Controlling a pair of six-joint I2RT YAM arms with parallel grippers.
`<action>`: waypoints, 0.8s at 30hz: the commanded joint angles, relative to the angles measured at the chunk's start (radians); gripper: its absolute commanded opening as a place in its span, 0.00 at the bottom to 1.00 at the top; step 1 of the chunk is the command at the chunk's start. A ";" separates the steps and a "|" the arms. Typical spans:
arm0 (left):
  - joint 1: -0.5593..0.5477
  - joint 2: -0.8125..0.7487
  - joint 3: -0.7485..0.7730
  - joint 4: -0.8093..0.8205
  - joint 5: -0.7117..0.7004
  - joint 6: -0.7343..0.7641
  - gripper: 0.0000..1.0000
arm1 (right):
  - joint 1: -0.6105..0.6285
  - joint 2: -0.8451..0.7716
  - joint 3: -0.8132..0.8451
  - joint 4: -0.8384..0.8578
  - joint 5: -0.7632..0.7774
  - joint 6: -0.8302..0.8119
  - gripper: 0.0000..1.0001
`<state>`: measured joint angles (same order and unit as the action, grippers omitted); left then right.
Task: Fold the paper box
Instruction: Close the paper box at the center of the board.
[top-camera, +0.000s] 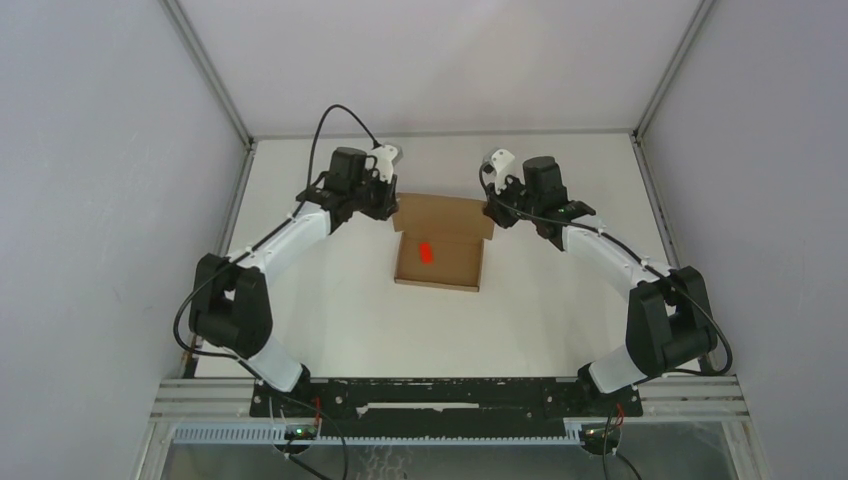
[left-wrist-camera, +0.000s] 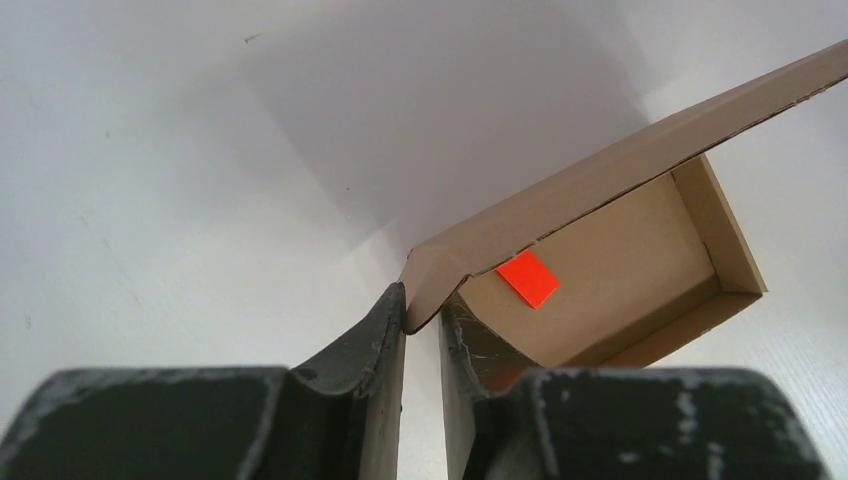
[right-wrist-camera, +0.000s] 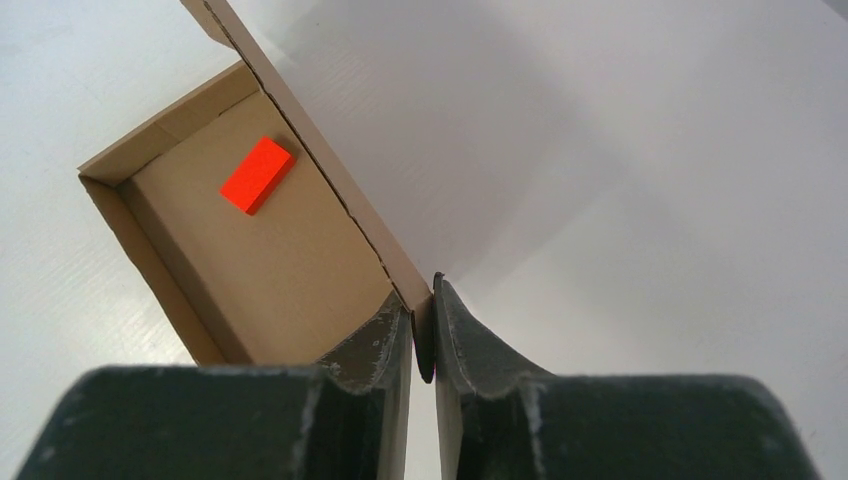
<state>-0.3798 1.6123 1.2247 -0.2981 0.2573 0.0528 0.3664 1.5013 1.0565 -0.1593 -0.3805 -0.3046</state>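
Visitor: Progress so far?
Onlooker: Box (top-camera: 455, 265) mid-table, tray walls up, block (top-camera: 425, 252) inside. Left gripper (left-wrist-camera: 420, 312) and right gripper (right-wrist-camera: 422, 322) each pinch a corner of the raised lid (top-camera: 443, 213).
Visitor: Remaining?
Onlooker: Lid closure, I judge.

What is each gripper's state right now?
Left gripper: closed on a lid corner of the plain brown cardboard box.
Right gripper: closed on the lid's other corner.
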 joint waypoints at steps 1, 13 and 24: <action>-0.023 0.005 0.066 0.003 -0.020 0.009 0.22 | 0.013 -0.021 0.016 0.022 0.018 -0.002 0.21; -0.022 0.016 0.083 -0.022 -0.049 0.013 0.21 | -0.001 -0.050 0.015 -0.014 0.034 0.001 0.28; -0.022 0.028 0.093 -0.037 -0.057 0.019 0.21 | -0.015 -0.070 -0.012 0.005 0.030 0.007 0.28</action>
<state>-0.3973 1.6360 1.2587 -0.3256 0.2115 0.0532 0.3595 1.4784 1.0420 -0.1852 -0.3420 -0.3012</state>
